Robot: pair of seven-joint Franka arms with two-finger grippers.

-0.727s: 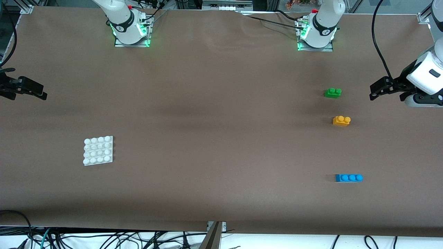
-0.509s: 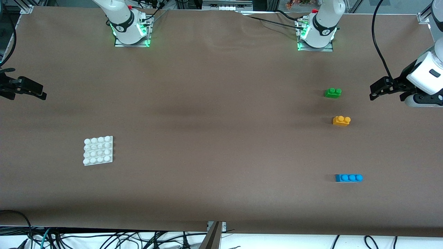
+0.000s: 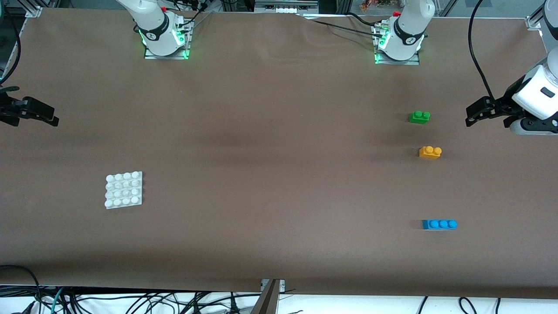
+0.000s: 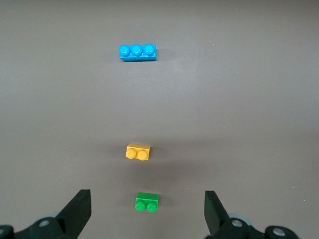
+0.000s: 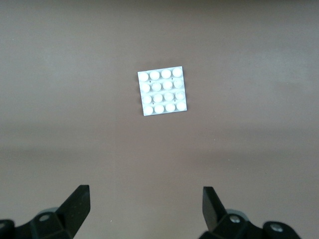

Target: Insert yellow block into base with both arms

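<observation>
Left black two-finger gripper [image 3: 473,114]: spread wide, empty, touching nothing, hanging over the brown table covering [image 3: 279,144] at the left arm's end. Right black two-finger gripper [image 3: 45,116]: likewise spread wide and empty, over the right arm's end. Small orange-yellow plastic brick with two studs [image 3: 430,151]: on the table near the left gripper, well apart from its fingers, between the green two-stud brick [image 3: 419,117] and the longer blue three-stud brick [image 3: 439,224]. Flat square white studded plate [image 3: 124,189]: near the right gripper, untouched. Nothing moved since the earlier frames. Both arms cut off at the front view's edges; only fingertips [image 4: 79,209] visible in the wrist views.
</observation>
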